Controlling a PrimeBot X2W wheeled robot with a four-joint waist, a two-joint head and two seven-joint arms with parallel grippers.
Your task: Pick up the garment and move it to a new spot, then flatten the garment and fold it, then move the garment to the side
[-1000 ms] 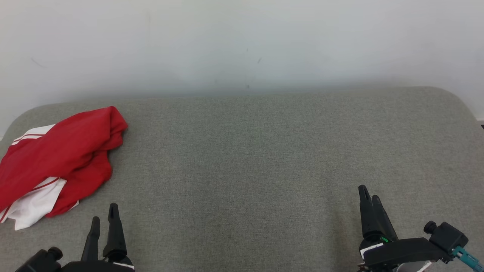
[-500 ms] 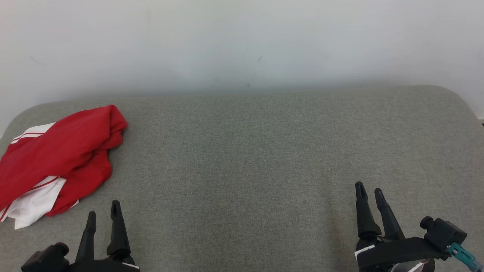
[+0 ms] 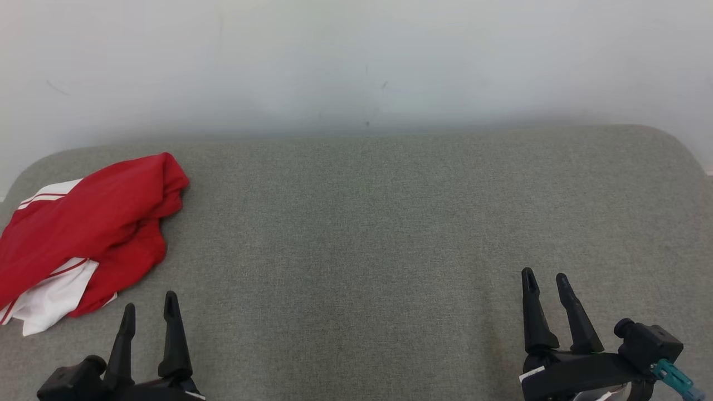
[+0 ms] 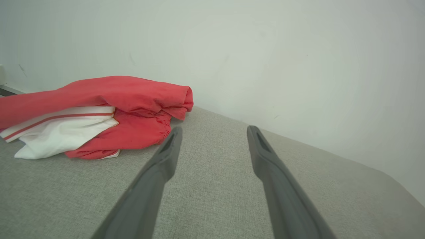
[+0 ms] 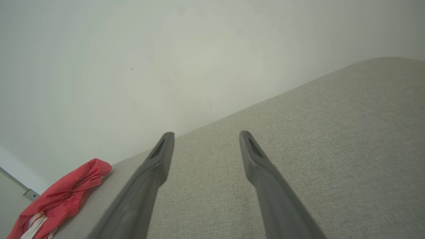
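Grey fabric-covered desk (image 3: pixel 390 223): crumpled red-and-white garment (image 3: pixel 94 223) at nine o'clock; left hand (image 3: pixel 149 301) and right hand (image 3: pixel 545 274) both spread, empty.

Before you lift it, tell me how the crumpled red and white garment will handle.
The garment lies in soft folds and bunches, so it will probably hang limp and unfold when lifted. It looks like thin fabric, likely light. Pushed across the textured grey surface, it would probably drag and bunch rather than slide.
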